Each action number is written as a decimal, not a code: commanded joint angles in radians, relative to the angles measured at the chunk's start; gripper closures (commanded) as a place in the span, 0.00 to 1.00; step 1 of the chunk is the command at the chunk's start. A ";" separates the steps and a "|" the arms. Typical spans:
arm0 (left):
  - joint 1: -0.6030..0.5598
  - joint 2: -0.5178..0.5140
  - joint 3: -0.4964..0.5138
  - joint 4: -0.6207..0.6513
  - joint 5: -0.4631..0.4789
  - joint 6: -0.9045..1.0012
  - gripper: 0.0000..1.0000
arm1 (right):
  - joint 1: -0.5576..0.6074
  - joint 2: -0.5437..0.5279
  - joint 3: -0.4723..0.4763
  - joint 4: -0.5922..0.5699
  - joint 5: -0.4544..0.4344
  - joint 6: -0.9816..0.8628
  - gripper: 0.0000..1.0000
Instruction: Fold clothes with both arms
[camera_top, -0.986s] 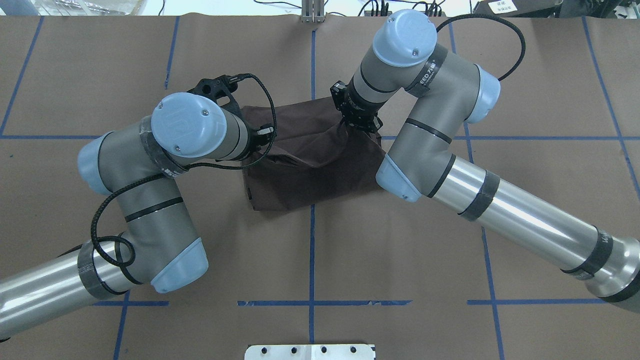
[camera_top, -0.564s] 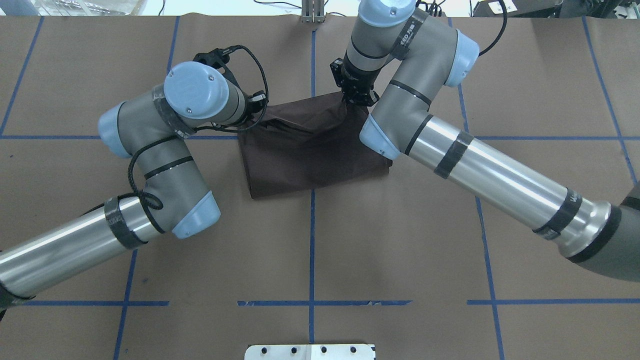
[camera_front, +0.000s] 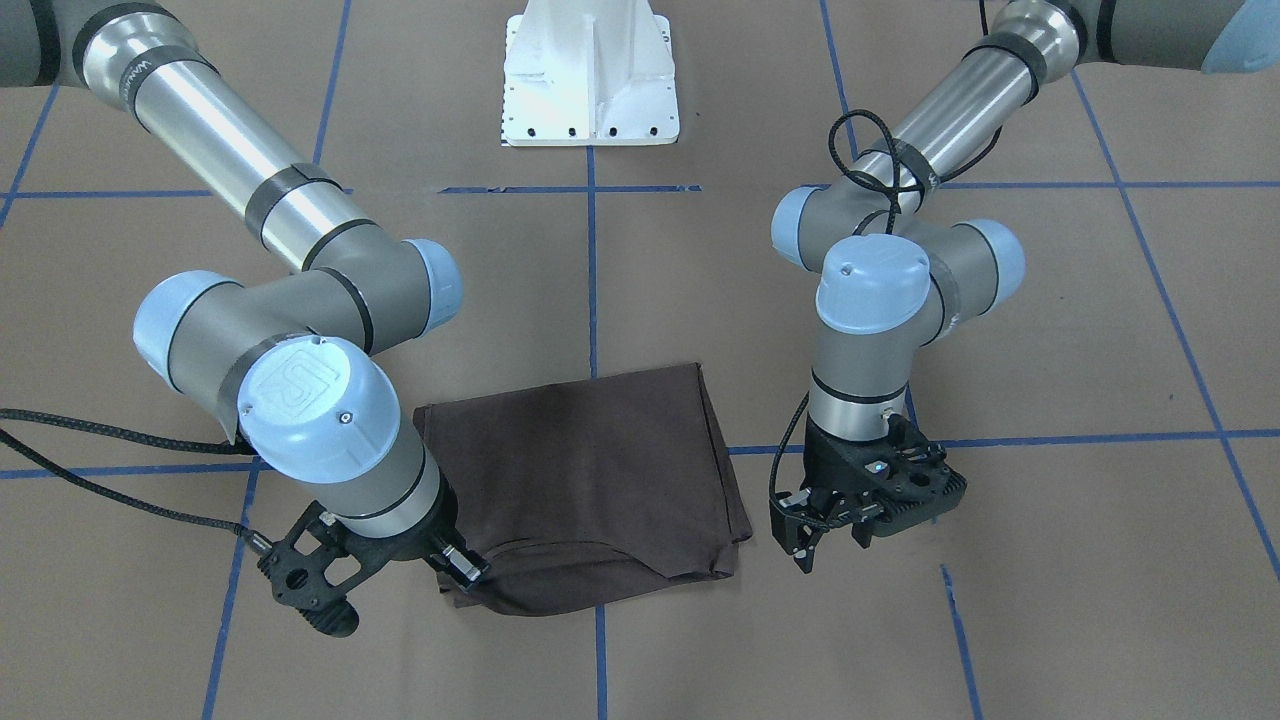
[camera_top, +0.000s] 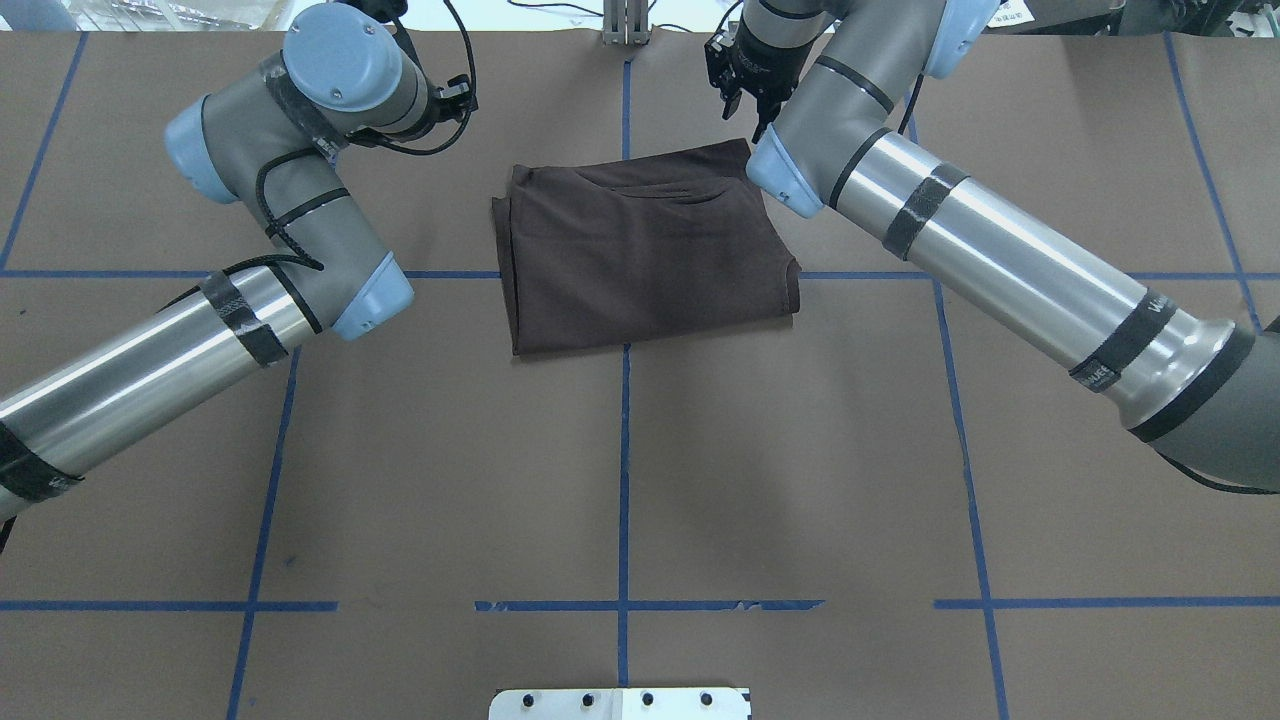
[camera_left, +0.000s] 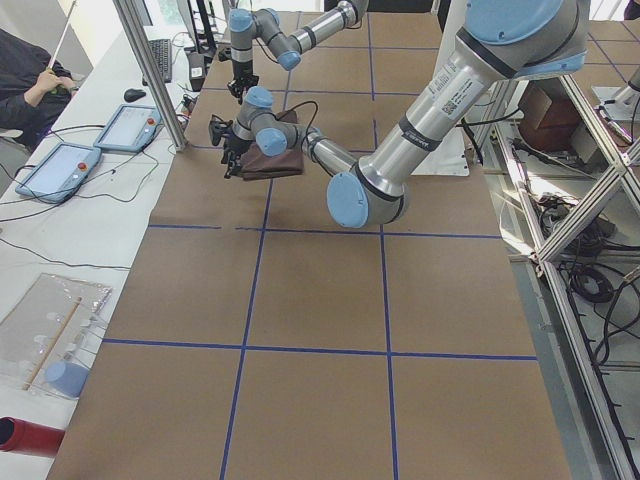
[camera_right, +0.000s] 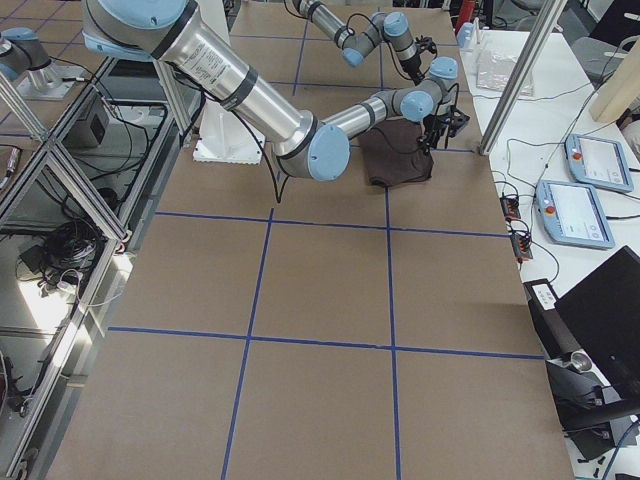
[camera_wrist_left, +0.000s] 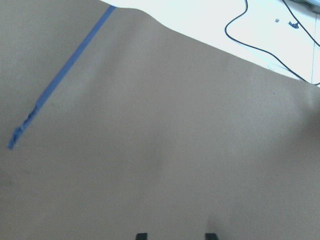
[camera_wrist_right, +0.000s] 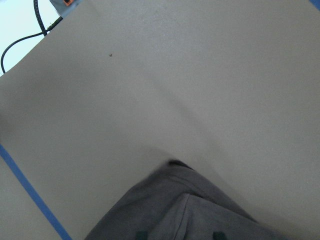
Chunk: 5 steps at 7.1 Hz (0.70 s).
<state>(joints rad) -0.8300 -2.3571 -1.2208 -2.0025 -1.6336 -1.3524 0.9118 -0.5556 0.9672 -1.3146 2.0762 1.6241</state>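
The dark brown T-shirt (camera_top: 640, 255) lies folded into a flat rectangle on the brown table, with loose folds along its far edge. It also appears in the front view (camera_front: 590, 480). My right gripper (camera_top: 742, 112) hovers open just beyond the shirt's far right corner. Its wrist view looks down on that corner of the shirt (camera_wrist_right: 200, 215), with nothing between the fingers. My left gripper (camera_front: 830, 545) stands open and empty off the shirt's left side, clear of the cloth. The left wrist view shows only bare table between its fingertips (camera_wrist_left: 141, 235).
Blue tape lines (camera_top: 623, 470) divide the table into squares. The white pedestal (camera_front: 590, 80) stands at the robot's edge. Past the far edge is a white bench with tablets (camera_left: 60, 170) and cables, where a person (camera_left: 30, 80) sits.
Both grippers let go of the shirt's top layer and moved toward the far edge and apart. The shirt, earlier lifted and draped, now lies flat and folded.
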 joint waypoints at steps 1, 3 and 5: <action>-0.011 0.007 -0.003 -0.019 -0.008 0.041 0.00 | 0.038 -0.004 -0.024 -0.003 0.004 -0.062 0.00; -0.059 0.135 -0.160 -0.016 -0.185 0.181 0.00 | 0.149 -0.122 0.074 -0.020 0.082 -0.301 0.00; -0.189 0.331 -0.390 0.037 -0.299 0.440 0.00 | 0.280 -0.310 0.273 -0.177 0.130 -0.705 0.00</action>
<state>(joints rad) -0.9459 -2.1428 -1.4844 -1.9993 -1.8627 -1.0605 1.1160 -0.7608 1.1254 -1.3973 2.1837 1.1572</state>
